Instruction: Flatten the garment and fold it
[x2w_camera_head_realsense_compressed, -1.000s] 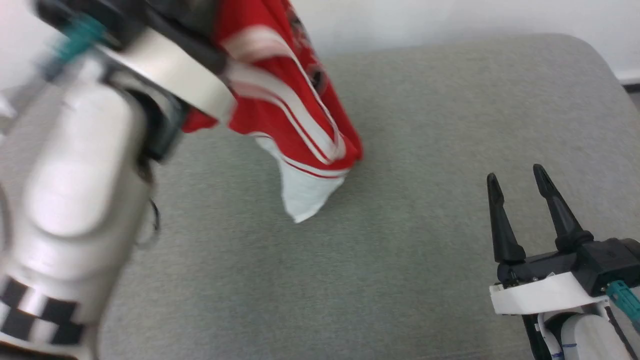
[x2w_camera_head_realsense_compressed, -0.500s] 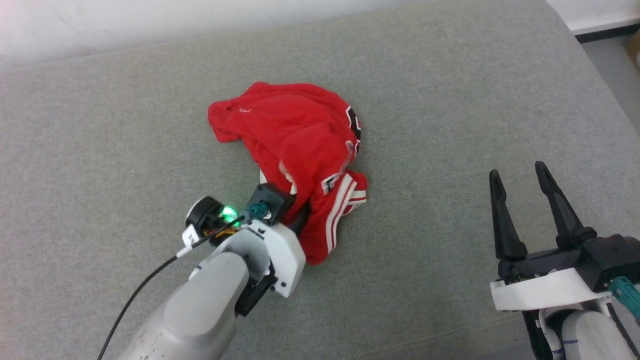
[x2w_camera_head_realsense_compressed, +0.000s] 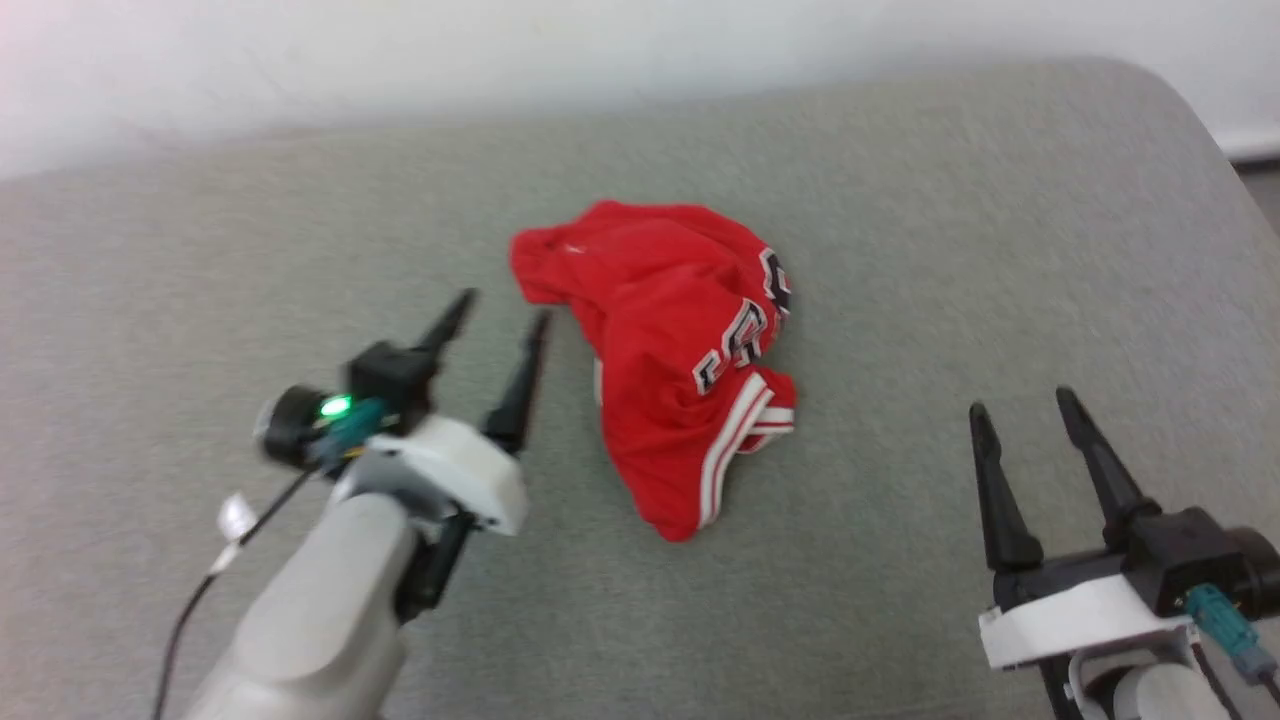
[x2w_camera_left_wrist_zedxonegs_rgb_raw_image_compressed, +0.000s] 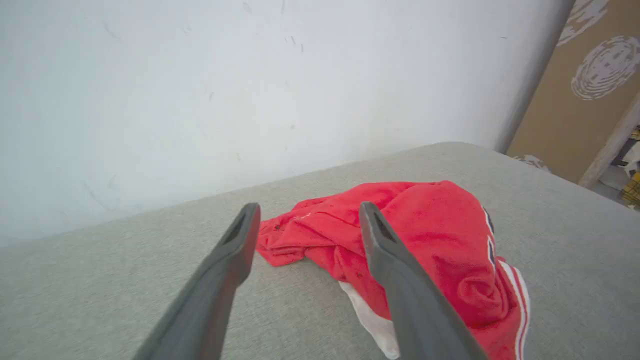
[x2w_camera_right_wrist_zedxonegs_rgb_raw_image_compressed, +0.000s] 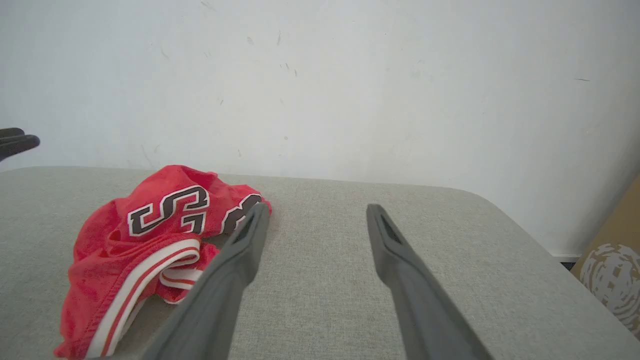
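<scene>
A wide grey table (x2w_camera_head_realsense_compressed: 900, 200) covered in coarse woven fabric carries the garment (x2w_camera_head_realsense_compressed: 670, 340), a soft red jersey with striped trim and black lettering. It lies crumpled mid-table, with flattening and folding apparently still to do. The left gripper (x2w_camera_head_realsense_compressed: 502, 308) is just beside it and the right gripper (x2w_camera_head_realsense_compressed: 1021, 402) is apart. Both have their tapered dark fingers spread and empty.

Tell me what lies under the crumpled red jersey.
The garment lies bunched on the grey padded surface, which shows all around it. In the left wrist view, white fabric of its own pokes out beneath the red folds. Whatever else lies under the heap is covered.
</scene>
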